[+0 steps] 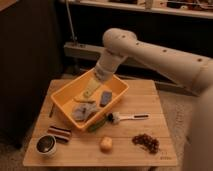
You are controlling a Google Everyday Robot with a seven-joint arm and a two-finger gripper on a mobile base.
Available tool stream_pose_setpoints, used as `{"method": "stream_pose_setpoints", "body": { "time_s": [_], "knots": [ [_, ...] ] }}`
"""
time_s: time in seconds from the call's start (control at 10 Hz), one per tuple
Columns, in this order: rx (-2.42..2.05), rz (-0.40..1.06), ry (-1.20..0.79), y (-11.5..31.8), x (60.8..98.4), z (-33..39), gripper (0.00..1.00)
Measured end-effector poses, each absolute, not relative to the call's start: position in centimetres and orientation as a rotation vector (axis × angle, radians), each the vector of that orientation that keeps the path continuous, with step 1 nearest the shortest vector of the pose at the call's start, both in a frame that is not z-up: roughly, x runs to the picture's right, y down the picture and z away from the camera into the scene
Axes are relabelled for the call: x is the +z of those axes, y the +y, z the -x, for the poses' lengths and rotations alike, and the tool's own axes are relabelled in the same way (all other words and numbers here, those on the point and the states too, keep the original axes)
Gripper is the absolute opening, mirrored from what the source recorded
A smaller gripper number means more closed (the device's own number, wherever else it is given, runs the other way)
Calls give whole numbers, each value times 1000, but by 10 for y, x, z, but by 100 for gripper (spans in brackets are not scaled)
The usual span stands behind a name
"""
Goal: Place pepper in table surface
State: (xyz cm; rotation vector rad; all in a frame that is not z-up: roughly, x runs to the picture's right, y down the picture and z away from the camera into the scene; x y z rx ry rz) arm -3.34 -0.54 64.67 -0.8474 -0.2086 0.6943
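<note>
A pale robot arm reaches down from the upper right toward a yellow-orange plastic bin [65, 111] that stands at an angle on the left half of a light wooden desk [150, 105]. The gripper [91, 90] hangs well above the bin near its back wall, its fingers spread wide with nothing visibly between them. The pepper [96, 125], slim and dark green, lies outside the bin, tight against the front wall near its lower corner and just beside the head of a white-handled brush [126, 118]. Whether it rests flat on the desk or leans on the wall cannot be told. The gripper is well apart from it. If the pepper still needs setting down, the fingers would probably do best to cross the front wall and come down along the pepper's length, away from the brush. Inside the bin are a pale yellow elongated piece [82, 100], a blue-grey lump [105, 97] and a crumpled grey piece [84, 111]. On the front of the desk sit a dark round bowl [46, 144], a striped packet [59, 134], a round yellow-orange fruit [106, 144] and a dark reddish cluster [145, 142].
</note>
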Motion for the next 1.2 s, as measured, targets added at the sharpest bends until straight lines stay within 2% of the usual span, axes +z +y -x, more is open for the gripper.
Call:
{"method": "stream_pose_setpoints", "body": {
  "time_s": [0.1,0.3,0.7,1.0,1.2],
  "knots": [
    [731,821,-221,-2,626,8,80],
    [768,789,-232,2,610,-12,80],
    [764,788,-236,3,608,-12,80],
    [685,761,-332,27,600,-23,80],
    [563,712,-464,62,581,-50,80]
  ]
}}
